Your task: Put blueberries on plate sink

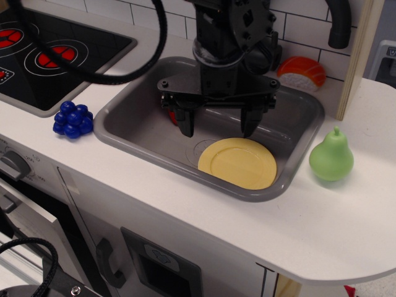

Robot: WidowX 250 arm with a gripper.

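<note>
One cluster of blueberries [73, 119] is sitting on the white counter [322, 216] at the left of the frame, wedged between the black stovetop [37, 59] and the left rim of the grey sink [124, 120], outside the basin and untouched. It is lying well to the left of the gripper [218, 127], which is hanging over the middle of the sink with its two fingers spread wide and nothing between them. The cluster is looking roughly round, with no clear long axis, so the approach angle is probably mattering little; the coming move is likely calling for a sideways travel left across the sink rim before descending. Inside the basin, the pale-yellow plate [238, 163] is lying flat toward the lower right, empty, just below and slightly right of the open fingers. A red object [172, 117] is showing partly behind the left finger; what it is cannot be told. Outside the sink, a salmon sushi toy [302, 72] is resting at the back, and a green pear [331, 158] is standing on the counter at the right.
</note>
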